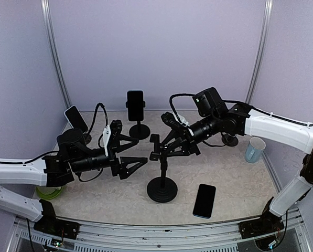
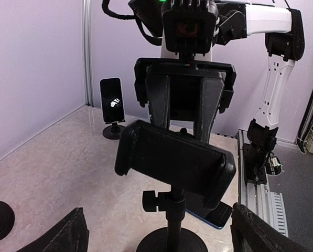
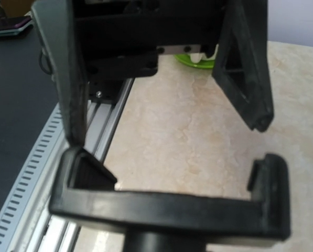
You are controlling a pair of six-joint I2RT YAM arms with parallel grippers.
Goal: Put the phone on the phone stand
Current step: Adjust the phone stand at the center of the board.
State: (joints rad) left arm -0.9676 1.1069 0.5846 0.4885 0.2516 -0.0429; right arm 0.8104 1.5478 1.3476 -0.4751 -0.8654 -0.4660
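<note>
The left arm lies low, the left gripper (image 1: 135, 153) spread wide just left of the black round-based phone stand (image 1: 162, 190). The right arm reaches across, the right gripper (image 1: 165, 148) closed on that stand's clamp.

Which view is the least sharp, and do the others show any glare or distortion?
Right wrist view: least sharp; left gripper and phone stand are soft, too near the lens. Left wrist view: the stand is crisp, no glare. Top view: even light, faint shadows; the corner rails bow slightly.
</note>
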